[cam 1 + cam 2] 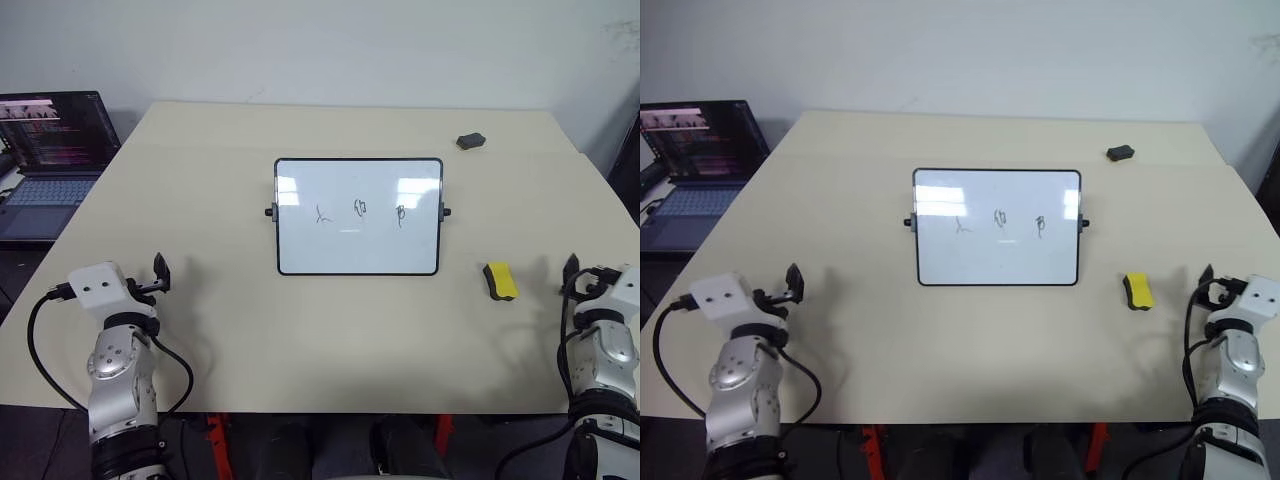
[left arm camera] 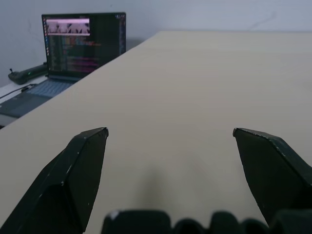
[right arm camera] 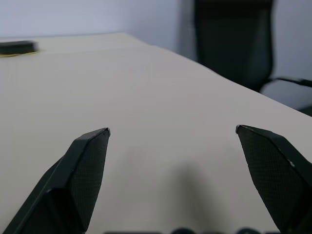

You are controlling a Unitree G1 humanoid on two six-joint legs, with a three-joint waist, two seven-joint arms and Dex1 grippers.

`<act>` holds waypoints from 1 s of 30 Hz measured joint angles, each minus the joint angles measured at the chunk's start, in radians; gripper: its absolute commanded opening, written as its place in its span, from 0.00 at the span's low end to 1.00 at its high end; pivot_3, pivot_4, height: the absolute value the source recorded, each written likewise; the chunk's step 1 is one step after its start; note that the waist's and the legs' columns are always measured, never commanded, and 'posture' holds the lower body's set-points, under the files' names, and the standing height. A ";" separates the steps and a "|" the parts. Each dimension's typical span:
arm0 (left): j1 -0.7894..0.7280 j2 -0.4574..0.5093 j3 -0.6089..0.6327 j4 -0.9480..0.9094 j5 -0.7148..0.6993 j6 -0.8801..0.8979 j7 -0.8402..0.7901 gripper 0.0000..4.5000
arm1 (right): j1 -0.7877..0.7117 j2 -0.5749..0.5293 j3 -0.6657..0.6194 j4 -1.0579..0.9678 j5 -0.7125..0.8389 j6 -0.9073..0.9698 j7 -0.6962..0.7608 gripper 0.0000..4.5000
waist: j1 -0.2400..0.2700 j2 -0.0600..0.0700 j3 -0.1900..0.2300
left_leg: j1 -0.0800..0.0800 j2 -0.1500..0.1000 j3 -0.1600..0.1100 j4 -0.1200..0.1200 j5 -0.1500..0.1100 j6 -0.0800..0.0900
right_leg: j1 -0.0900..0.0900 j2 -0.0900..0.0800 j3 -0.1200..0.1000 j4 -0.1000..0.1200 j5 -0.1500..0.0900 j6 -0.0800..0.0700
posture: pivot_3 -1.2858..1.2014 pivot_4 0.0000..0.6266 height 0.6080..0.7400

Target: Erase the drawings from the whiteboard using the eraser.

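Left gripper points forward and about level, its two black fingers spread wide with nothing between them. Right gripper is posed alike, its fingers wide apart and empty.

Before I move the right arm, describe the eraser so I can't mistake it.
Start at the whiteboard in the middle of the table. Off its lower right corner, toward the right gripper, lies the eraser: a small yellow block with a dark underside. The dark grey lump lies at the far edge.
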 measured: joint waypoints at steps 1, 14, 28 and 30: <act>-0.005 -0.002 -0.003 0.000 0.000 -0.001 0.000 1.00 | 0.006 0.004 -0.007 -0.003 0.005 0.000 -0.012 1.00 | 0.000 0.000 0.000 | 0.000 0.000 0.000 0.000 0.000 0.000 | 0.000 0.000 0.000 0.000 0.000 0.000 | 0.52 0.24 1.00; 0.048 0.103 0.048 -0.184 -0.249 0.125 -0.223 1.00 | 0.201 0.005 -0.077 -0.322 0.054 0.094 -0.061 1.00 | -0.001 0.000 0.000 | 0.001 0.000 0.000 -0.005 0.000 0.000 | -0.001 0.000 0.000 -0.001 0.000 0.000 | 0.52 0.24 1.00; -0.160 0.405 -0.363 -0.377 -0.426 0.422 -0.858 1.00 | 0.407 -0.035 0.010 -0.748 0.147 0.418 0.164 1.00 | -0.003 0.006 0.000 | 0.001 0.001 -0.001 -0.009 0.001 0.000 | -0.003 0.002 -0.001 0.000 -0.002 -0.003 | 0.52 0.24 1.00; -0.198 0.427 -0.403 -0.374 -0.426 0.432 -0.942 1.00 | 0.444 -0.034 0.010 -0.813 0.173 0.454 0.189 1.00 | -0.003 0.007 0.000 | 0.001 0.001 -0.001 -0.008 0.001 0.000 | -0.003 0.002 -0.001 0.000 -0.002 -0.003 | 0.52 0.24 1.00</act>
